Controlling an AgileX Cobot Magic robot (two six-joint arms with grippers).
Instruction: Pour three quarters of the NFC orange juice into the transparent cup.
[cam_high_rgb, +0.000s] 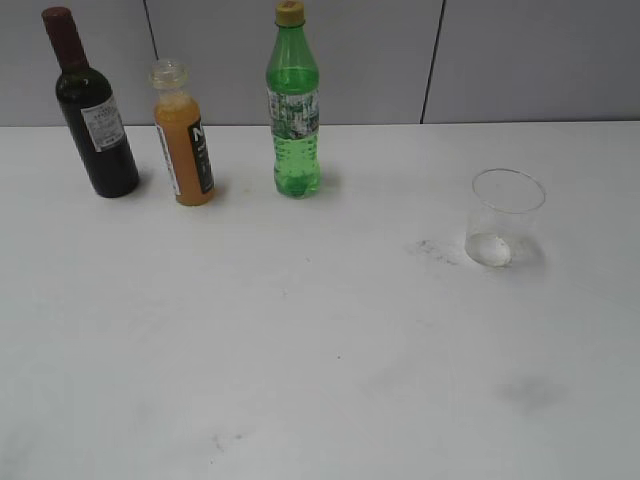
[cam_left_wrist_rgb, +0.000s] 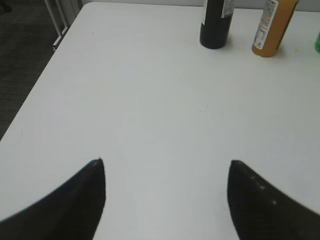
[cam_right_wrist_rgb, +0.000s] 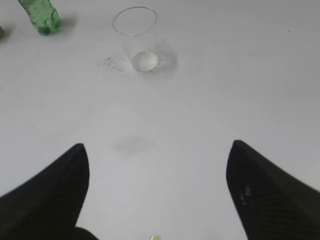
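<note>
Nothing done yet. Left pincer (cam_left_wrist_rgb: 166, 175) wide, empty; NFC orange juice (cam_left_wrist_rgb: 272, 27) far ahead, right. Right pincer (cam_right_wrist_rgb: 157, 160) wide, empty; transparent cup (cam_right_wrist_rgb: 137, 40) ahead, dry. Grasp, pour pending.

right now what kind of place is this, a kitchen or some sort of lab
Probably a lab or test workspace, not a kitchen. A plain white table stands against grey panelled walls, and only staged items sit on it: a wine bottle, an orange juice bottle, a green bottle and an empty clear cup.
</note>
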